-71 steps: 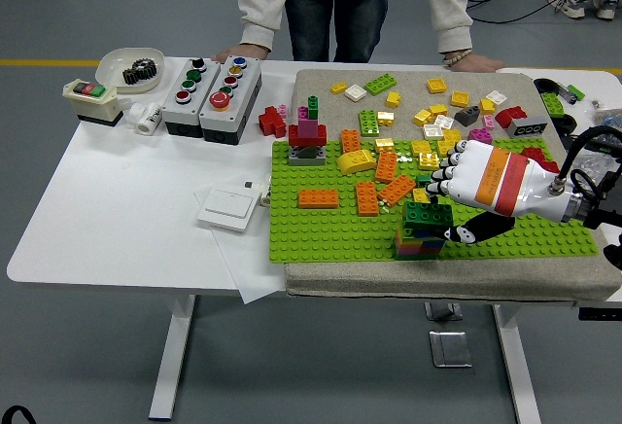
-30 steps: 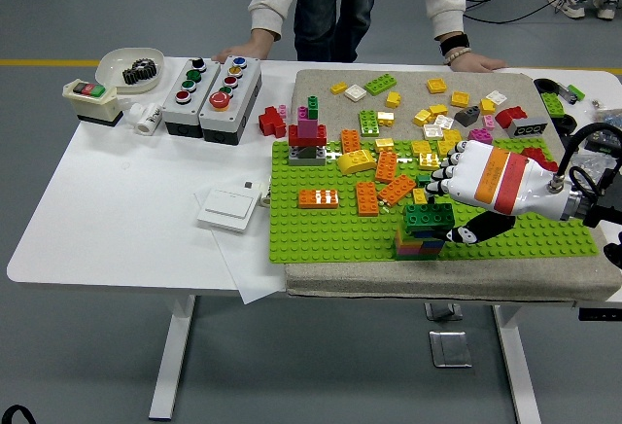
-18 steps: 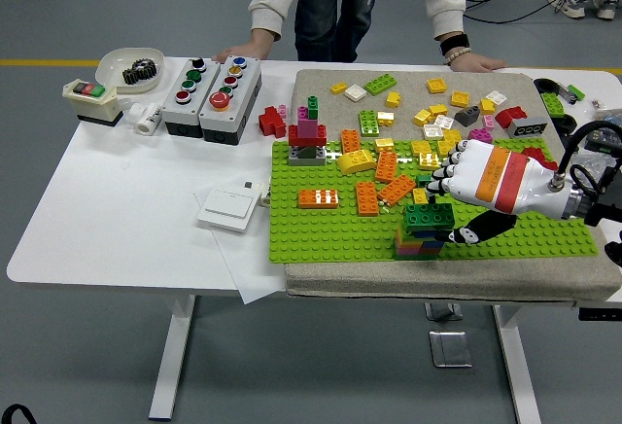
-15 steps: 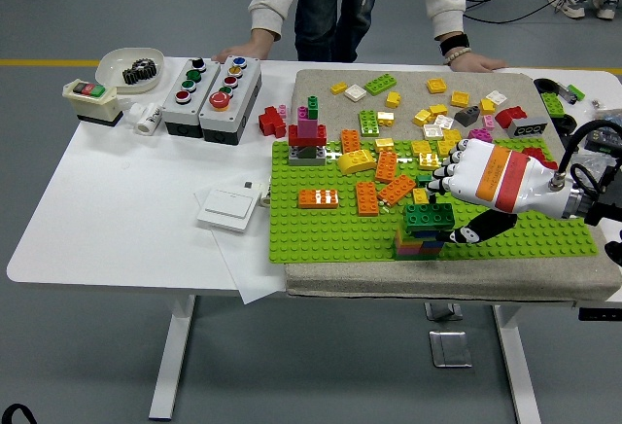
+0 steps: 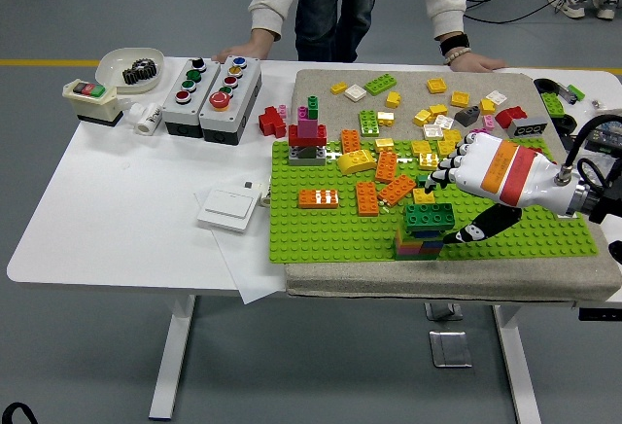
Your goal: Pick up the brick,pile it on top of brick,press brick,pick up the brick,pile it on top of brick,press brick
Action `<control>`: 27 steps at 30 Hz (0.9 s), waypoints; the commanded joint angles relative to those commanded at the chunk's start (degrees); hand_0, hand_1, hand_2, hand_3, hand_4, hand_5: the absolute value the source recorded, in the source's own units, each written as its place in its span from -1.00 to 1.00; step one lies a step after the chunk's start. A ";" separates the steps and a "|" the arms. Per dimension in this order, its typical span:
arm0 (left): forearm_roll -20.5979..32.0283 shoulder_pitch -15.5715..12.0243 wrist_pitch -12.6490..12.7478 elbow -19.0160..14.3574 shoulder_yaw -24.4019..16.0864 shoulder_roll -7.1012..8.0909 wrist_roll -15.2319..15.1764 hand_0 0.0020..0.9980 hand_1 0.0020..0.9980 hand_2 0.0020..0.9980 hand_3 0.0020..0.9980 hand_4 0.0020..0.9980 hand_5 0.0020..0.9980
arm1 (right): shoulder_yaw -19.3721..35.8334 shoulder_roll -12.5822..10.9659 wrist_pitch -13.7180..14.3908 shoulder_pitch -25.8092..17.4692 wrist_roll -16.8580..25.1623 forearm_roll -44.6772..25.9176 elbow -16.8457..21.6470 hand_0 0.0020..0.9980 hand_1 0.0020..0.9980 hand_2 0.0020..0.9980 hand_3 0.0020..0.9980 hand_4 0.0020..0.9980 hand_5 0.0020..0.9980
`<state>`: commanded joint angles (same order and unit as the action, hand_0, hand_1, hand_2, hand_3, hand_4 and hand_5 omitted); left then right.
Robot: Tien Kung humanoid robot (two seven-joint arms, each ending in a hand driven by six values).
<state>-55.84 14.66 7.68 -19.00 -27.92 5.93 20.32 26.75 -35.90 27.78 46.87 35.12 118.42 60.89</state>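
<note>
1. White table on a grey workshop floor; a green studded baseplate lies on a grey mat over its right half.
2. Nearest the viewer, at the plate's front edge, stands the brick stack: striped lower layers capped by a dark green brick, which sits square and level.
3. At 3 o'clock from the stack, the right hand has barely moved since the earlier frames. Its fingertips now hang above and clear of the green brick, and the thumb points at the stack's side, apparently not gripping it. Fingers are spread and hold nothing.
4. Judgement: the brick has been released and seated; one pile-and-press round looks complete, and another brick must be fetched.
5. At 11 to 12 o'clock from the stack lie loose orange bricks and yellow pieces, unchanged.
6. Farther, a red-topped stack at the plate's rear left.
7. Farthest, a person's hands rest on the table's far edge. The left arm is out of view.
</note>
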 joint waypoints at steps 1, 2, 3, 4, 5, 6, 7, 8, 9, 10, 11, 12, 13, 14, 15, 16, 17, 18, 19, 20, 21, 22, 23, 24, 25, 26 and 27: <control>-0.01 -0.01 0.00 0.02 0.01 0.00 -0.02 0.33 0.45 0.46 0.17 0.35 0.33 | 1.08 -0.30 -0.23 -0.46 -0.19 -0.61 0.85 -0.23 -0.12 0.26 0.64 1.00 0.48; -0.08 -0.02 -0.02 0.05 -0.04 0.01 -0.03 0.33 0.45 0.46 0.17 0.35 0.33 | 2.41 -0.88 -0.58 -1.28 -0.53 -1.32 2.05 -0.23 -0.12 0.26 0.64 1.00 0.48; -0.12 -0.03 -0.03 0.06 -0.07 0.01 -0.03 0.33 0.45 0.46 0.17 0.35 0.33 | 3.49 -1.16 -0.74 -1.69 -0.69 -1.64 2.91 -0.23 -0.12 0.26 0.64 1.00 0.48; -0.13 -0.03 -0.03 0.06 -0.07 0.01 -0.03 0.33 0.45 0.46 0.17 0.35 0.33 | 3.78 -1.24 -0.79 -1.80 -0.74 -1.73 3.14 -0.23 -0.12 0.26 0.64 1.00 0.48; -0.19 -0.04 -0.04 0.08 -0.09 0.01 -0.04 0.33 0.45 0.46 0.17 0.35 0.33 | 4.58 -1.65 -1.09 -2.38 -1.03 -2.20 3.91 -0.23 -0.12 0.26 0.64 1.00 0.48; -0.26 -0.06 -0.06 0.11 -0.11 0.02 -0.06 0.33 0.45 0.46 0.17 0.35 0.33 | 5.94 -2.28 -1.50 -3.41 -1.41 -2.99 5.18 0.19 0.14 0.45 0.70 1.00 0.56; -0.26 -0.15 -0.06 0.16 -0.14 0.02 -0.10 0.33 0.45 0.46 0.17 0.35 0.33 | 8.03 -3.16 -2.13 -5.07 -2.13 -3.72 7.20 0.19 0.14 0.45 0.70 1.00 0.56; -0.26 -0.18 -0.06 0.18 -0.15 0.02 -0.11 0.33 0.45 0.46 0.17 0.35 0.33 | 9.44 -3.44 -2.33 -5.85 -2.36 -3.94 8.45 0.19 0.14 0.45 0.70 1.00 0.56; -0.34 -0.23 -0.08 0.21 -0.17 0.03 -0.13 0.33 0.45 0.46 0.17 0.35 0.33 | 11.06 -4.05 -2.84 -7.15 -2.96 -4.15 10.07 0.19 0.14 0.45 0.70 1.00 0.56; -0.41 -0.26 -0.09 0.23 -0.21 0.03 -0.13 0.33 0.45 0.46 0.17 0.35 0.33 | 12.33 -4.44 -3.18 -8.18 -3.42 -4.21 11.39 0.19 0.14 0.45 0.70 1.00 0.56; -0.60 -0.33 -0.13 0.27 -0.32 0.04 -0.12 0.33 0.45 0.46 0.17 0.35 0.33 | 14.19 -5.11 -3.76 -9.91 -4.69 -4.25 13.46 0.19 0.14 0.45 0.70 1.00 0.56; -0.72 -0.38 -0.16 0.29 -0.36 0.05 -0.12 0.33 0.45 0.47 0.17 0.34 0.32 | 15.50 -5.43 -3.93 -11.17 -5.49 -4.52 14.95 0.41 0.35 0.52 0.68 1.00 0.65; -0.79 -0.46 -0.17 0.32 -0.39 0.07 -0.14 0.33 0.45 0.47 0.17 0.34 0.32 | 17.09 -5.75 -4.09 -12.72 -6.23 -5.39 16.67 0.41 0.35 0.52 0.68 1.00 0.65; -0.80 -0.55 -0.16 0.34 -0.40 0.08 -0.15 0.33 0.45 0.47 0.17 0.34 0.32 | 18.67 -5.94 -4.07 -14.33 -6.91 -6.22 18.29 0.41 0.35 0.52 0.68 1.00 0.65; -0.80 -0.60 -0.15 0.36 -0.40 0.08 -0.17 0.33 0.45 0.47 0.17 0.34 0.32 | 20.02 -6.02 -4.01 -15.73 -7.33 -6.61 19.70 0.41 0.35 0.52 0.68 1.00 0.65; -0.82 -0.67 -0.13 0.37 -0.42 0.08 -0.17 0.33 0.45 0.47 0.17 0.34 0.32 | 20.93 -6.07 -4.15 -16.69 -7.71 -6.99 20.68 0.41 0.35 0.52 0.68 1.00 0.65; -0.83 -0.76 -0.11 0.40 -0.45 0.06 -0.18 0.33 0.45 0.47 0.17 0.34 0.32 | 22.03 -6.11 -4.40 -17.85 -8.13 -7.43 21.88 0.41 0.35 0.52 0.68 1.00 0.65; -0.97 -0.86 -0.13 0.41 -0.50 0.07 -0.17 0.33 0.45 0.47 0.17 0.34 0.32 | 23.19 -6.15 -5.24 -19.09 -8.53 -7.58 23.24 0.51 0.43 0.54 0.56 1.00 0.69; -1.04 -0.90 -0.15 0.42 -0.53 0.07 -0.17 0.33 0.45 0.47 0.17 0.34 0.32 | 23.81 -6.16 -5.69 -19.81 -8.70 -7.63 24.12 0.51 0.43 0.54 0.56 1.00 0.69; -1.18 -0.99 -0.19 0.44 -0.59 0.07 -0.16 0.33 0.45 0.47 0.17 0.34 0.32 | 24.47 -6.18 -6.42 -20.61 -8.90 -7.50 25.03 0.51 0.43 0.54 0.56 1.00 0.69; -1.30 -1.05 -0.22 0.45 -0.63 0.07 -0.15 0.33 0.45 0.47 0.17 0.34 0.32 | 24.91 -6.19 -7.09 -21.25 -9.03 -7.37 25.83 0.51 0.43 0.54 0.56 1.00 0.69; -1.40 -1.16 -0.22 0.47 -0.72 0.06 -0.12 0.33 0.45 0.47 0.17 0.34 0.32 | 25.32 -6.19 -7.78 -22.05 -9.11 -7.10 26.69 0.51 0.43 0.54 0.56 1.00 0.69; -1.44 -1.21 -0.22 0.48 -0.76 0.05 -0.10 0.33 0.45 0.47 0.17 0.34 0.32 | 25.50 -6.19 -8.08 -22.41 -9.14 -6.98 27.08 0.51 0.43 0.54 0.56 1.00 0.69; -1.65 -1.32 -0.26 0.48 -0.87 0.04 -0.06 0.33 0.45 0.47 0.17 0.34 0.32 | 25.77 -6.14 -8.52 -23.16 -9.06 -6.63 27.69 0.54 0.43 0.51 0.46 1.00 0.71; -1.78 -1.38 -0.30 0.49 -0.95 0.03 -0.03 0.33 0.45 0.47 0.17 0.34 0.32 | 25.92 -6.10 -8.77 -23.61 -8.98 -6.46 28.01 0.54 0.43 0.51 0.46 1.00 0.71; -1.86 -1.43 -0.31 0.50 -1.00 0.03 -0.01 0.33 0.45 0.47 0.17 0.34 0.32 | 25.99 -6.06 -8.87 -23.91 -8.95 -6.38 28.20 0.54 0.43 0.51 0.46 1.00 0.71; -2.00 -1.52 -0.33 0.51 -1.11 0.03 0.02 0.33 0.45 0.47 0.17 0.34 0.32 | 26.04 -5.99 -8.94 -24.45 -8.90 -6.31 28.50 0.54 0.43 0.51 0.46 1.00 0.71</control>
<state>-57.83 13.14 7.35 -18.49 -29.03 5.95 20.34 52.80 -41.88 18.83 22.42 26.22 112.11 89.39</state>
